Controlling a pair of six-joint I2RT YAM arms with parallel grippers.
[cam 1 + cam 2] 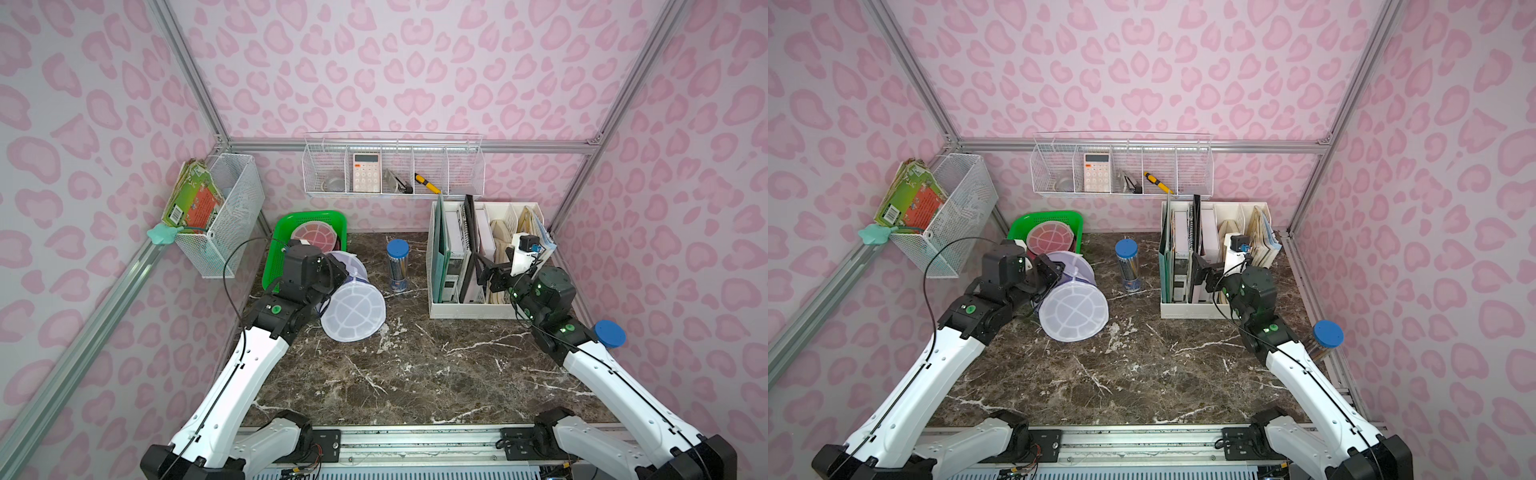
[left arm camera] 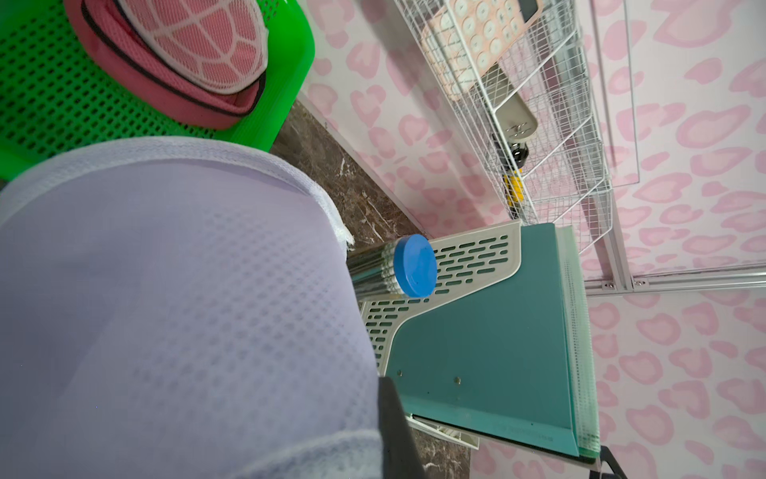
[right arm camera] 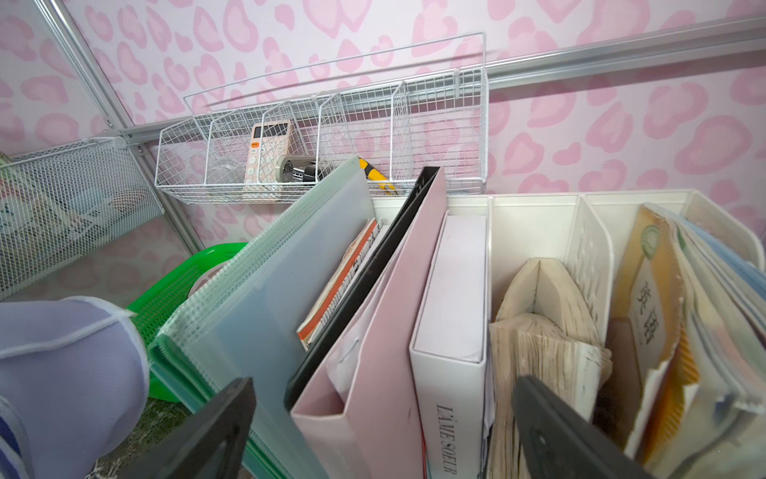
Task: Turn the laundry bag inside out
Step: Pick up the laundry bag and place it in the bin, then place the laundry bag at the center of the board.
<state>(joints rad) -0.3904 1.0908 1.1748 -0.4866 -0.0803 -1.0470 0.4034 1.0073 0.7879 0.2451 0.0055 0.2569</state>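
Laundry bag (image 1: pixel 353 309) hangs sideways above the surface (image 1: pixel 415 365), left of centre, by the green basket (image 1: pixel 328 218). My left gripper (image 1: pixel 334 274) is clenched on its mesh (seemingly). The right gripper (image 1: pixel 486 272) gapes empty mid-right. Opening step, I judge: right must reach the mouth.

The laundry bag (image 1: pixel 353 311) is a lilac mesh cylinder with white-ribbed round ends, held up tilted on its side. The left pincer (image 1: pixel 1054 272) is clamped on its side wall, close to the far rim. The nearer round end stands just beside the pincer, facing away from it.
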